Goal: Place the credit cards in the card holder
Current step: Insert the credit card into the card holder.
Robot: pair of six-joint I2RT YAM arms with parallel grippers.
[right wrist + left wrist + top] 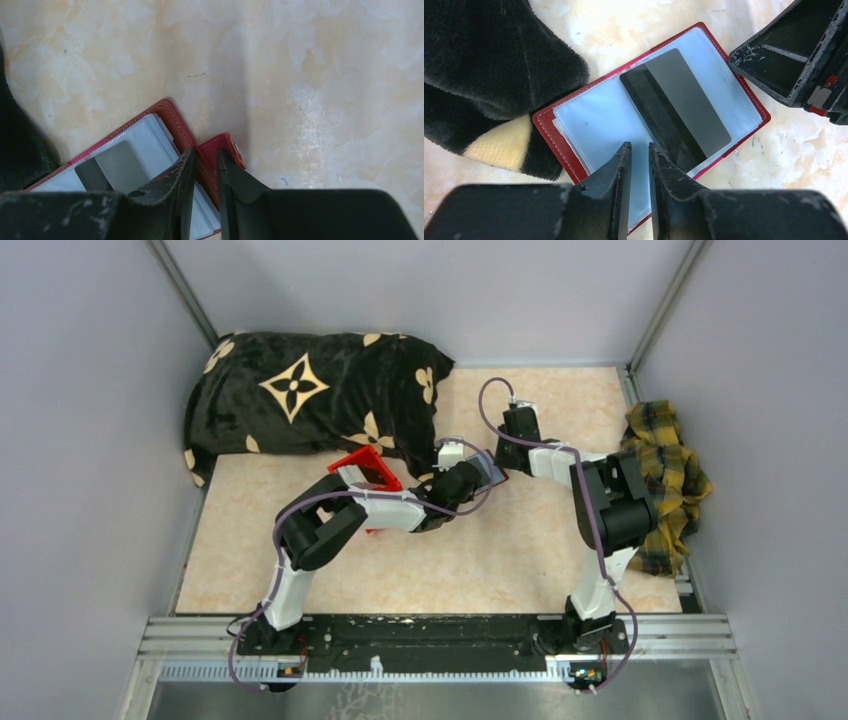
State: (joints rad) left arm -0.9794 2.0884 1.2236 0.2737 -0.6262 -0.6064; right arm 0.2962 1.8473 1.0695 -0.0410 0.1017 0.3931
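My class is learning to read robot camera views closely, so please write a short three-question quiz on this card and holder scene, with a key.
1. True or false: the card holder lies open on the table.
2. In the left wrist view, on which side of the holder does the black plush cushion sit? A) left B) right C) underneath it
3. Fill in: the card just ahead of the left tool is ___ with a dark stripe.
Key: 1 true; 2 A; 3 grey.
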